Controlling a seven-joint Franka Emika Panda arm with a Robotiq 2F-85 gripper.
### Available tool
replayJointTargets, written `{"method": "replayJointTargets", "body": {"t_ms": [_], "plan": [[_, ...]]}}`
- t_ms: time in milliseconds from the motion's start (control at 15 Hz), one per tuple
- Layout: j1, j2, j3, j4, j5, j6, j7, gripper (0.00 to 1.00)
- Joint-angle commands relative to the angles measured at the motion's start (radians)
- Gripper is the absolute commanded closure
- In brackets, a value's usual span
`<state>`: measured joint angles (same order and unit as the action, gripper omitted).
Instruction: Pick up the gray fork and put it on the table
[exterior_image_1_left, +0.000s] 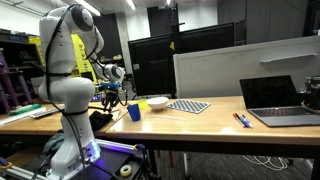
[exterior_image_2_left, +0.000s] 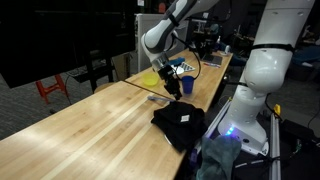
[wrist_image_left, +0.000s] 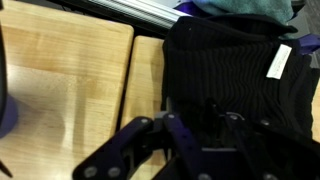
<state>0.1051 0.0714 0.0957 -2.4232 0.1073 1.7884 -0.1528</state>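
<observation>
Okay, gripper (exterior_image_2_left: 173, 90) points down, low over the table (exterior_image_2_left: 90, 125). In the wrist view its dark fingers (wrist_image_left: 178, 140) merge with dark fabric, so I can't tell how wide they stand or whether they hold anything. A thin gray sliver lies on the wood just beside it, likely the gray fork (exterior_image_2_left: 157, 98), too small to confirm. Black cloth (wrist_image_left: 230, 70) lies below the gripper. Blue cup (exterior_image_1_left: 133, 112) is near; white bowl (exterior_image_1_left: 157, 103), checkered mat (exterior_image_1_left: 187, 105) and laptop (exterior_image_1_left: 275, 100) sit farther along.

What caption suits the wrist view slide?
Wrist camera looks past the jaws at a black cloth on the tan table.
</observation>
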Motion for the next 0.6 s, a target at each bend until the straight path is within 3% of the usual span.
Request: {"method": "replayJointTargets", "body": {"t_ms": [0,333,533], "plan": [[-0.005,-0.002,0.002,0.018,-0.005,-0.015,-0.002,0.33],[-0.005,-0.043,0.002,0.009,-0.021,-0.004,0.002,0.01],[-0.009,-0.096,-0.002,-0.001,-0.037,-0.010,0.006,0.00]]}}
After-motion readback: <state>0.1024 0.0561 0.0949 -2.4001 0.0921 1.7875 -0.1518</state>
